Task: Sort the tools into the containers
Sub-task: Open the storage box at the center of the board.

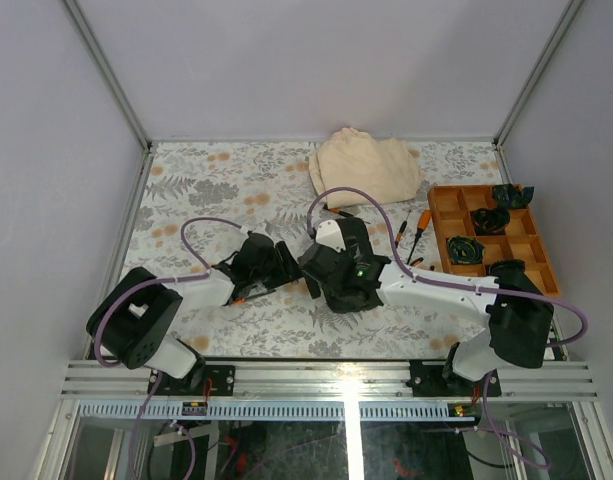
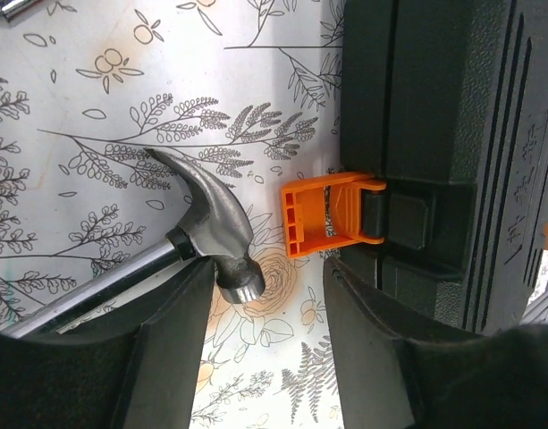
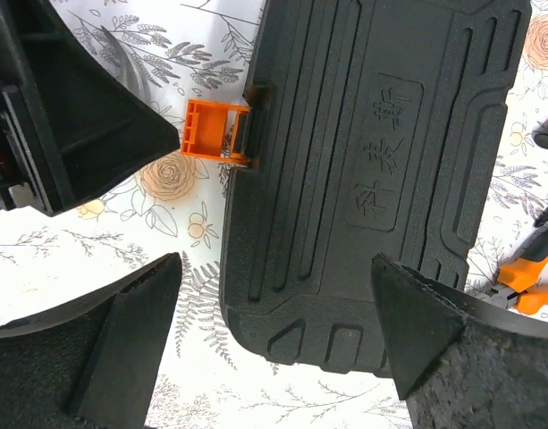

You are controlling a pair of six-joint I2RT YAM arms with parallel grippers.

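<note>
Floral-print tablecloth (image 2: 122, 89) carries the closed black hard-plastic tool case (image 3: 372, 170), long axis top to bottom. We see its orange latch (image 2: 332, 214) at frame centre, just above the spread fingers of the left gripper (image 2: 266, 286). The right gripper (image 3: 275, 277), likewise spread, flanks the case's lower end.

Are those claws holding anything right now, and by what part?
Nothing. The left fingers stand open by the latch and hammer; the right fingers are spread wide over the case, not gripping it.

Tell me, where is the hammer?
In the left wrist view, the hammer lies on the table, its head just left of the orange latch on the black case.
</note>
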